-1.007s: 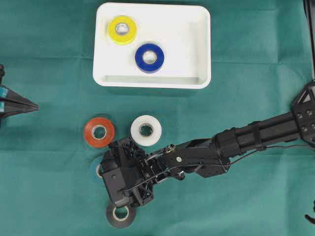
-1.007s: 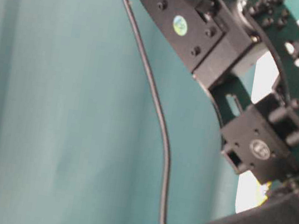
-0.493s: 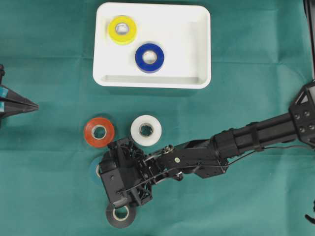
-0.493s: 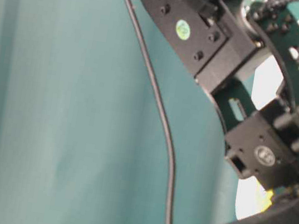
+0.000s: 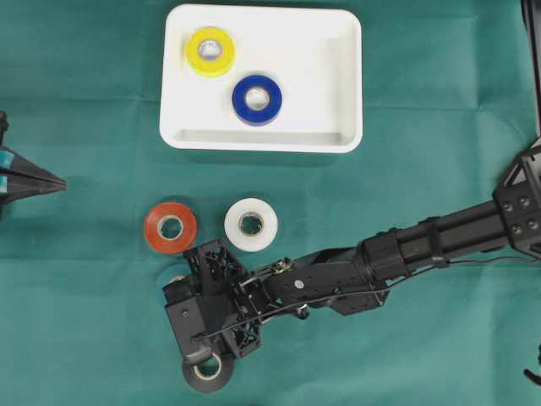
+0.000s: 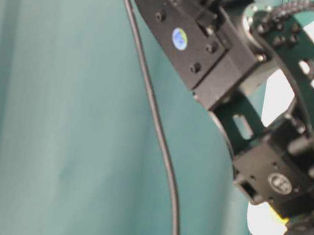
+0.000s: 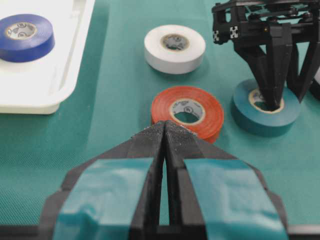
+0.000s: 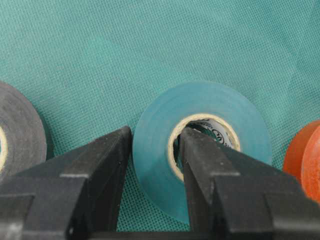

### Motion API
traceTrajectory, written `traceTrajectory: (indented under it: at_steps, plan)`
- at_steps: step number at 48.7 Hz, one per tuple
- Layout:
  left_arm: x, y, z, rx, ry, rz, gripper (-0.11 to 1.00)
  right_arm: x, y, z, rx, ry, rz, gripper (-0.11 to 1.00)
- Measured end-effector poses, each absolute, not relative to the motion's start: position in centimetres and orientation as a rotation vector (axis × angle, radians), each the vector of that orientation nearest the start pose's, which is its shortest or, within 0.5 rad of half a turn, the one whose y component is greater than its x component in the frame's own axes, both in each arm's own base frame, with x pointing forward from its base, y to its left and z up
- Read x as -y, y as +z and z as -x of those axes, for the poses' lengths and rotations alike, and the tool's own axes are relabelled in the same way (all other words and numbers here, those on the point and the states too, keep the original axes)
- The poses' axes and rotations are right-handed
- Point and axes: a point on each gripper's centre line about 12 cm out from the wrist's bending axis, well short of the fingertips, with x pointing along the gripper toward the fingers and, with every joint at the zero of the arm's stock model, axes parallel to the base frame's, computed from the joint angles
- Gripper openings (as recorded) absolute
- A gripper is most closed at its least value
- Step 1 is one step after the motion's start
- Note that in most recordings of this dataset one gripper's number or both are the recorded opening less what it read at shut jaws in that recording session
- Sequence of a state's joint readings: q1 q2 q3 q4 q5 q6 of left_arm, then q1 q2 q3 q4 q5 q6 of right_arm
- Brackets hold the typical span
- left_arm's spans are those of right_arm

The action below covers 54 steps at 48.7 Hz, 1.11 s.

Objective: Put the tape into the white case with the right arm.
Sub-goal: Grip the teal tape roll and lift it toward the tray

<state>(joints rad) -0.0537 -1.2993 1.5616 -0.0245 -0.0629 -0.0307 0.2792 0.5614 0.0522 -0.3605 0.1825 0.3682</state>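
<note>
Since the earlier frame, the right gripper (image 8: 152,165) was closed onto the teal tape (image 8: 200,145), one finger in its core, one outside. Tape was still on the cloth, well apart from the white case (image 5: 347,76); lifting judged next.

In the overhead view the right gripper (image 5: 203,317) covers nearly all of the teal tape roll (image 5: 176,277), leaving only a sliver at its upper left, and overlaps the top of the black tape roll (image 5: 205,372). The left gripper (image 5: 34,182) is cut off by that view's left edge. The right part of the table-level view is mostly filled by the blurred right arm (image 6: 222,74); the white case (image 6: 285,89) shows only in patches behind it. In the right wrist view the black roll (image 8: 17,130) and the red tape roll (image 8: 305,160) are cropped by the edges
</note>
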Motion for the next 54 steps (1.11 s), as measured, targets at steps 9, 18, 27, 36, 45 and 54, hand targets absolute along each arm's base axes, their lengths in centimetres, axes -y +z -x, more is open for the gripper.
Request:
traceTrajectory:
  at_steps: [9, 18, 27, 36, 45, 54]
  plan:
    - [0.7, 16.4, -13.2, -0.199, -0.047, 0.05, 0.01, -14.1, 9.3, -52.0, -0.776, 0.198, 0.12, 0.03]
    - [0.7, 16.4, -13.2, -0.201, -0.046, 0.049, 0.01, -14.1, 9.5, -52.0, -0.775, 0.198, 0.122, 0.03]
    - [0.7, 16.4, -13.2, -0.201, -0.046, 0.049, 0.01, -14.1, 11.5, -52.0, -0.751, 0.193, 0.118, 0.02]
    - [0.7, 16.4, -13.2, -0.199, -0.047, 0.05, 0.01, -13.8, 13.8, -51.7, -0.742, 0.179, 0.119, 0.02]
    - [0.7, 16.4, -13.2, -0.199, -0.047, 0.05, 0.01, -13.7, 13.8, -51.6, -0.751, 0.172, 0.122, 0.02]
    - [0.7, 16.4, -13.2, -0.199, -0.047, 0.05, 0.01, -13.3, 13.8, -51.7, -0.755, 0.163, 0.119, 0.02]
